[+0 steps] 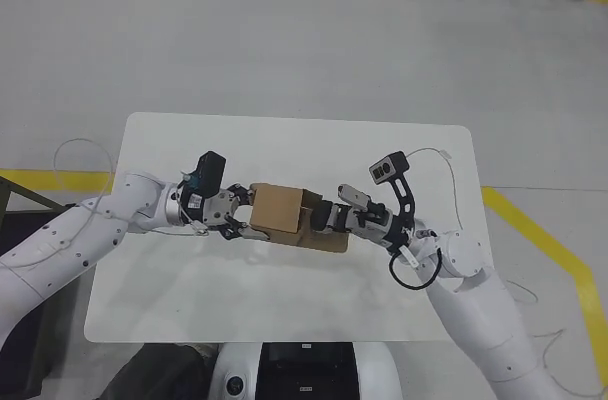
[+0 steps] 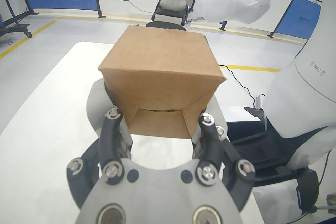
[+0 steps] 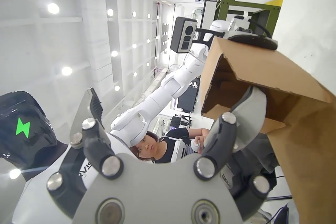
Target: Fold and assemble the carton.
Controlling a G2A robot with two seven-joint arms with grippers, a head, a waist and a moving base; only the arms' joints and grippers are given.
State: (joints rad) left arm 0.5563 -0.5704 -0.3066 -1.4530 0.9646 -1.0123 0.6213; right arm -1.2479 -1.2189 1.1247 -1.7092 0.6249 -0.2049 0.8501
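A brown carton (image 1: 281,208) is held above the middle of the white table (image 1: 384,150), between my two arms. My left gripper (image 1: 239,217) is shut on one end of it. In the left wrist view the carton (image 2: 160,70) sits between both fingers (image 2: 111,121), and its near end shows folded flaps. My right gripper (image 1: 322,216) is at the opposite, open end. In the right wrist view the right gripper (image 3: 170,96) is open: one finger (image 3: 248,107) reaches inside the carton (image 3: 262,67), while the other stands free in the air. A loose flap (image 3: 304,151) hangs beside it.
A thin white cable (image 1: 439,155) lies on the table's far right part. A dark green frame (image 1: 4,190) stands off the table's left edge. Yellow floor tape (image 1: 554,250) runs past the right side.
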